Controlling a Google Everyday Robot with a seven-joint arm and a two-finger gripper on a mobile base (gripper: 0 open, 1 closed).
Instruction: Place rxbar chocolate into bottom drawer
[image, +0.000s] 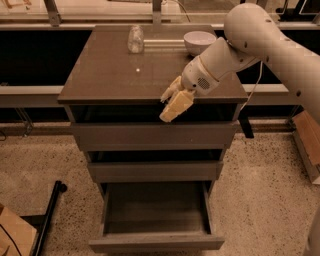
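Bottom drawer (156, 243), lower centre of frame: pulled well out. Its box interior faces up and looks bare, with no dark bar in it. Judged set out this way so a drop from above can land inside. The two shallower drawers above it, upper drawer (155, 136) and middle drawer (155, 171), sit nearly flush and do not overhang the open box.

Cabinet top (110, 75), upper centre: a clear glass jar (135, 39) and a white bowl (199, 41) stand at the back edge, well apart from the action. No bar lies on the bare surface.

Arm (260, 40) enters from the upper right and slopes down and left. Gripper (174, 104), centre of frame: it hangs just past the front lip of the cabinet top, tilted down and left. It is over the face of the upper drawer and above the open box, a little right of its middle. Judged a carrying pose, clear of the top and on the way down to the drawer.

Claw state: cannot tell whether it is wide or narrow. It shows as one pale wedge with nothing dark visible in it.

Rxbar chocolate: not seen anywhere as a separate thing. Judged likeliest inside the gripper, hidden by it. Unconfirmed.
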